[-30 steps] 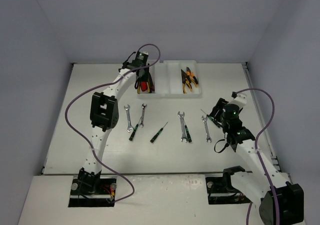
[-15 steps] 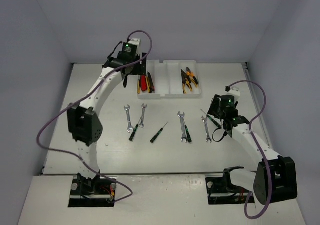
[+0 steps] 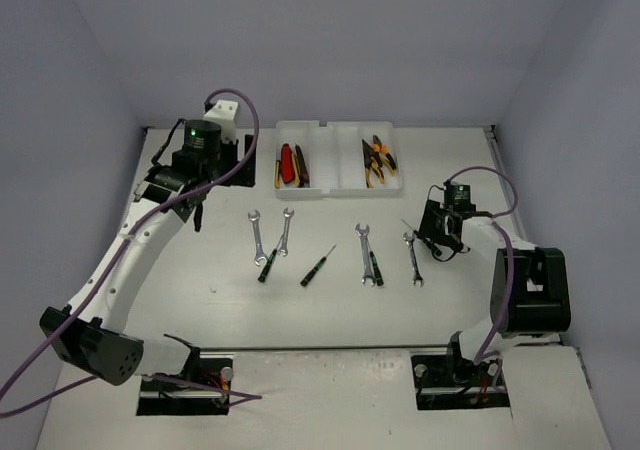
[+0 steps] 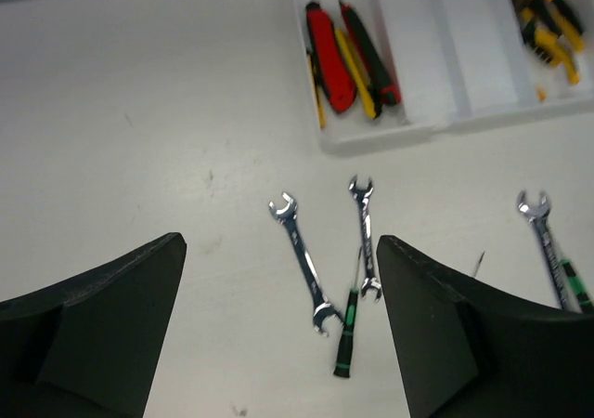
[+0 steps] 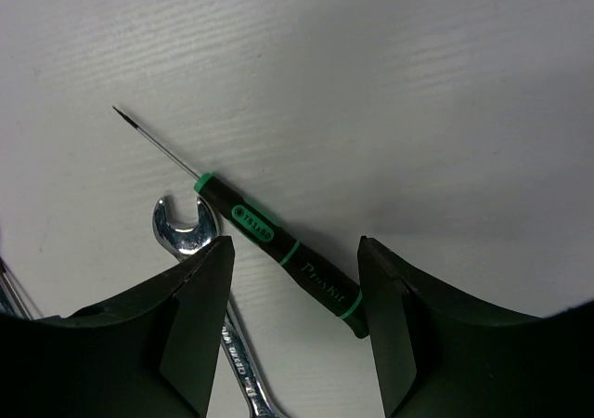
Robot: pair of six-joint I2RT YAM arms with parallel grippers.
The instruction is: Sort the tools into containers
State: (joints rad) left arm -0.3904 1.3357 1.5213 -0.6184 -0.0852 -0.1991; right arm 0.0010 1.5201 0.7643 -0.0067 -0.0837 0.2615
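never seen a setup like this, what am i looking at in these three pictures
Two white robot arms, left and right, sit at a table's near edge. One picture looks down from above; the others come from a camera on each wrist, with its black jaws in view. A translucent white plastic tray holds red and yellow cutters and orange-handled pliers. Silver open-end wrenches and thin black-green screwdrivers lie loose. The left jaws are open, empty; the right jaws stand open astride one screwdriver.

we've got the tray (image 3: 325, 160) at the back of the table (image 3: 330, 315), cutters (image 3: 288, 165) in its leftmost slot, pliers (image 3: 377, 160) in a slot toward the right end, wrenches (image 3: 257, 238) and screwdrivers (image 3: 316, 266) strung in a row in front of it, last screwdriver (image 5: 278, 251) just beside the rightmost wrench (image 3: 413, 258)
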